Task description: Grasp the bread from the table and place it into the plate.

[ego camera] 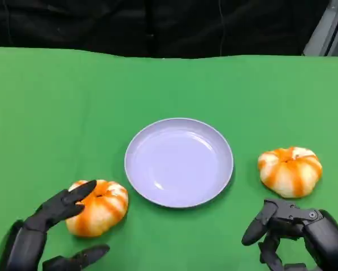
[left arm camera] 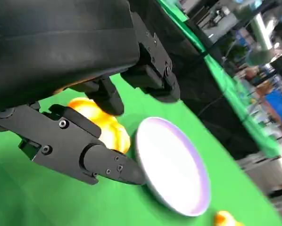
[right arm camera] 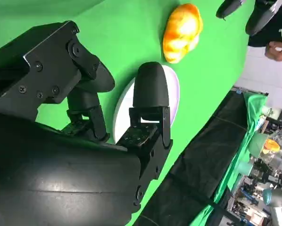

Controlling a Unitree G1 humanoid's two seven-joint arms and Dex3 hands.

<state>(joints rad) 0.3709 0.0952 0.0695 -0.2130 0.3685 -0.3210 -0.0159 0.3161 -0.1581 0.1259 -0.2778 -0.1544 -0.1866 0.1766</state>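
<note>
A round lavender plate (ego camera: 179,162) lies empty mid-table. One orange-and-white striped bread (ego camera: 97,206) sits at its left front, a second bread (ego camera: 290,170) to its right. My left hand (ego camera: 50,226) is open beside the left bread, one finger over its top and another low in front; nothing is gripped. The left wrist view has that bread (left arm camera: 101,123) between the spread fingers (left arm camera: 84,155), with the plate (left arm camera: 174,165) beyond. My right hand (ego camera: 296,231) hovers just in front of the right bread, apart from it. The right wrist view looks across the plate (right arm camera: 173,92) to the left bread (right arm camera: 181,32).
The green cloth (ego camera: 56,113) covers the whole table, with a black backdrop behind its far edge. A person's hand (right arm camera: 277,49) is off beyond the table in the right wrist view. Open cloth lies behind the plate.
</note>
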